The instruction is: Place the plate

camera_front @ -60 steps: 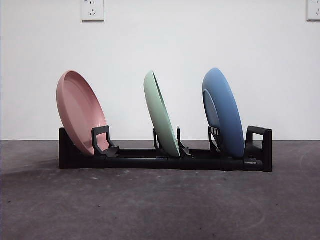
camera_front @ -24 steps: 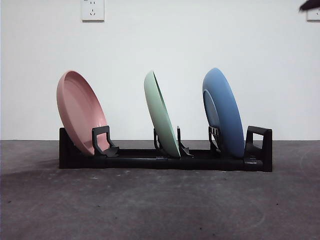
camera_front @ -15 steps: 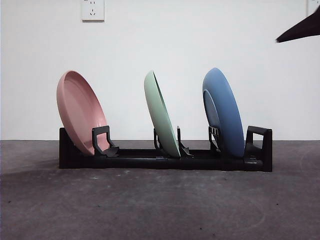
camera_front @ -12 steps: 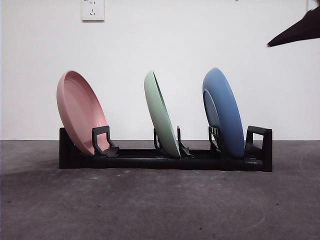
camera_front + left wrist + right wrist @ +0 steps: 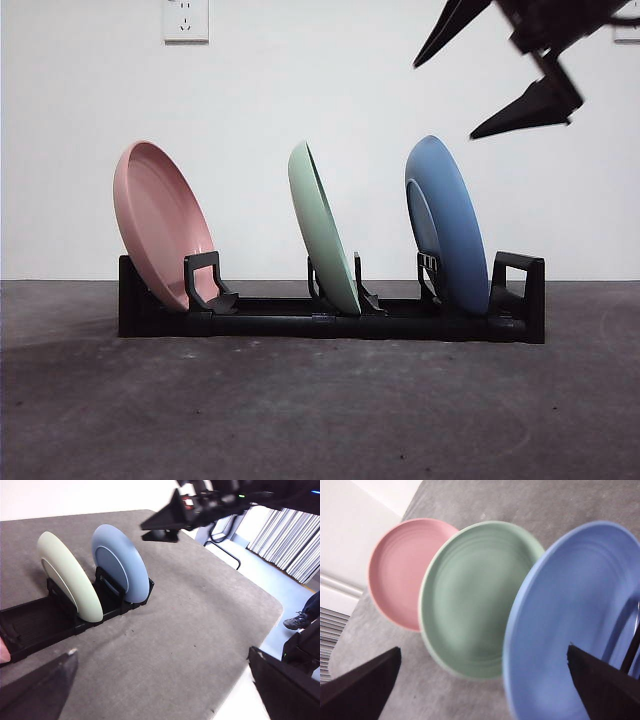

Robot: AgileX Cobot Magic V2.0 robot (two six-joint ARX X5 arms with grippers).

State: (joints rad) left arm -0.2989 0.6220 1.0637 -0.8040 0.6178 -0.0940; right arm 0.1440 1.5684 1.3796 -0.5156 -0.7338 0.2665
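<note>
A black rack (image 5: 330, 325) holds three upright plates: a pink plate (image 5: 160, 225) on the left, a green plate (image 5: 322, 225) in the middle and a blue plate (image 5: 447, 225) on the right. My right gripper (image 5: 447, 100) hangs open just above the blue plate's top edge and holds nothing. In its own view, the right gripper (image 5: 483, 649) faces the pink plate (image 5: 405, 570), green plate (image 5: 475, 600) and blue plate (image 5: 570, 610). My left gripper (image 5: 161, 652) is open and empty, well back from the rack (image 5: 30, 625). That view also shows the right gripper (image 5: 144, 532) over the blue plate (image 5: 120, 562).
The rack stands on a dark grey mat, with bare mat in front of it. A white wall with a socket (image 5: 185, 18) is behind. In the left wrist view the table edge (image 5: 270, 625) drops off beyond the blue plate's end of the rack.
A black arm has come in from the top right corner and moved down and left, to above the blue plate. The plates and rack have not moved.
</note>
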